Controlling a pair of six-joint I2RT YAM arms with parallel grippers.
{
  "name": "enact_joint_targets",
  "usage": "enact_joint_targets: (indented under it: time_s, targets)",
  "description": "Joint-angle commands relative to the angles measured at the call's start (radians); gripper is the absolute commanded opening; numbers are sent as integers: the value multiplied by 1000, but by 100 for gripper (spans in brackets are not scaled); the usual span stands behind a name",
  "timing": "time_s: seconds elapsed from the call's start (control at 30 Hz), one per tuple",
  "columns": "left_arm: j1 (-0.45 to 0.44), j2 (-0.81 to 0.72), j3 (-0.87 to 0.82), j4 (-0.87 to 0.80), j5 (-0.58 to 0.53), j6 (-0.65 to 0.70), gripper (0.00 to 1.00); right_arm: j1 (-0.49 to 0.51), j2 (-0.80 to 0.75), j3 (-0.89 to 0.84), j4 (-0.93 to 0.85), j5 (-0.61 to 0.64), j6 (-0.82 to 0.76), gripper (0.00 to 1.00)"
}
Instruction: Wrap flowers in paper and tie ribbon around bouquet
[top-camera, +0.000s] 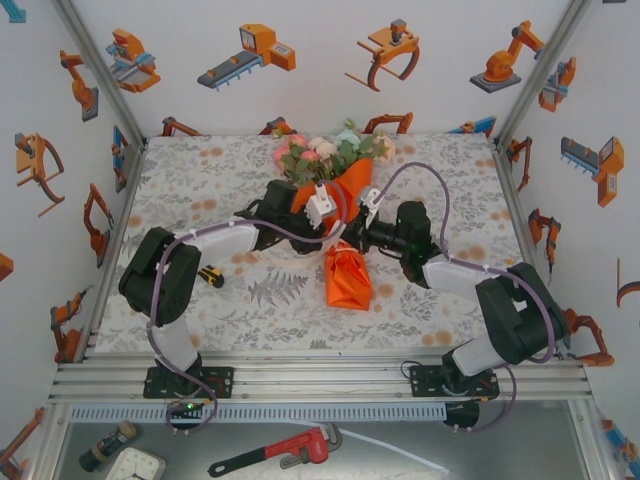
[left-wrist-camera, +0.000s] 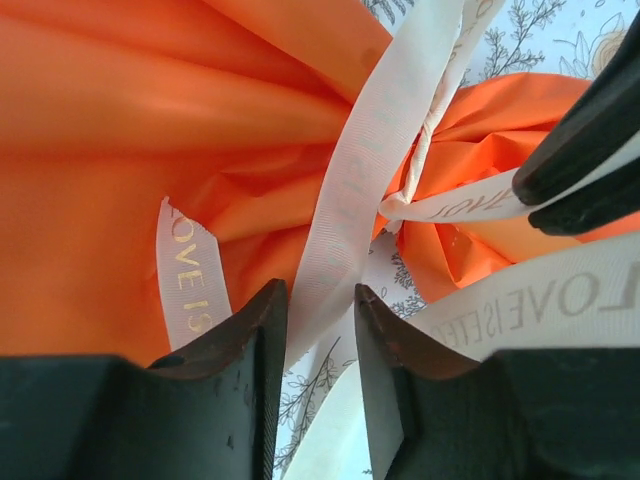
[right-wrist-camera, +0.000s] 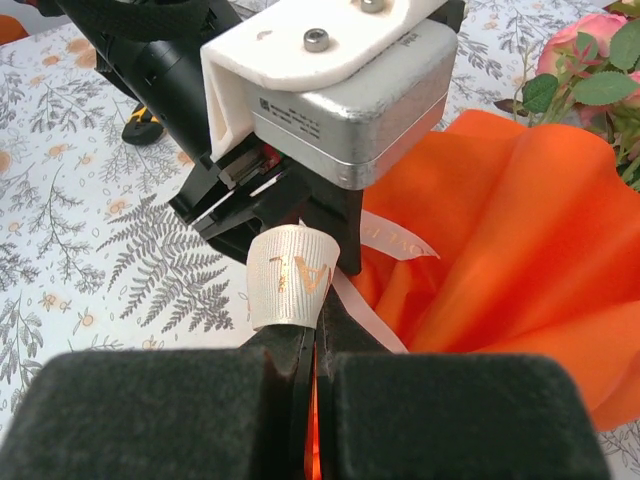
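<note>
- The bouquet (top-camera: 343, 225) lies in the middle of the table (top-camera: 200, 170). The flowers (top-camera: 320, 155) are at the far end, and the orange paper (top-camera: 347, 278) points toward the arms.
- The left arm bends at the elbow and reaches in from the left. The left gripper (top-camera: 320, 207) is at the tied middle.
- The left gripper's fingers (left-wrist-camera: 255, 330) are a little apart. The ribbon (left-wrist-camera: 360, 190) runs through the gap.
- The right arm bends and reaches in from the right. The right gripper (top-camera: 368, 207) is just beside the left one.
- The right gripper's fingers (right-wrist-camera: 400, 400) are pressed together and pinch a loop of ribbon.
</note>
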Motion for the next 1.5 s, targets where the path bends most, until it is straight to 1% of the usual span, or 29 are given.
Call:
enact_joint_targets:
  time_s: [0.0,0.07,0.17,0.23,0.4,0.5,0.63,0.67,0.73,0.8,0.83,0.9,0.97,1.03,1.07,1.13,1.2,1.27,1.3,1.37,1.43,1.47]
  targets:
    - [7,-19,10,43,47,-18,22,-6,-15,31,20,-11,-16,0]
    - [16,-43,0,65,62,-56,10,-6,-15,31,20,-8,-16,0]
    - [41,-110,-52,132,90,-138,0,-8,-20,25,20,12,-18,0]
    - [57,-158,-92,169,85,-180,0,-12,-24,19,20,18,-18,0]
    - [95,-245,-148,173,74,-270,0,-17,-28,11,21,26,-18,0]
    - [134,-290,-196,189,49,-392,0,-16,-27,13,20,33,-16,0]
    - [177,-365,-296,227,-33,-583,0,-17,-29,12,20,44,-14,0]
    - [182,-381,-317,224,-49,-616,0,-17,-26,13,20,46,-14,0]
    - [193,-407,-352,197,-122,-669,0,-17,-24,14,20,52,-10,0]
    - [213,-427,-379,174,-168,-708,0,-17,-22,15,21,57,-5,0]
    - [224,-438,-394,178,-161,-721,0,-17,-21,16,21,61,-1,0]
    - [232,-454,-416,225,-91,-734,0,-17,-18,17,21,62,3,0]
    - [227,-453,-432,311,30,-804,0,-17,-12,24,21,71,14,0]
    - [204,-454,-470,459,136,-886,0,-17,0,34,19,88,39,0]
    - [178,-463,-501,537,149,-914,0,-17,8,40,18,103,61,0]
    - [113,-494,-549,612,112,-916,0,-16,22,52,14,118,91,0]
    - [45,-515,-564,630,85,-898,0,-16,34,63,9,133,115,0]
    - [-14,-515,-558,660,57,-916,0,-17,41,74,-4,138,131,0]
    - [-38,-508,-550,687,38,-934,0,-16,44,77,-8,138,134,0]
    - [-91,-472,-508,762,36,-968,0,-15,48,83,-15,135,145,0]
    - [-153,-422,-450,784,10,-959,0,-15,46,84,-21,137,152,0]
    - [-190,-387,-416,777,-23,-939,0,-15,45,83,-23,139,156,0]
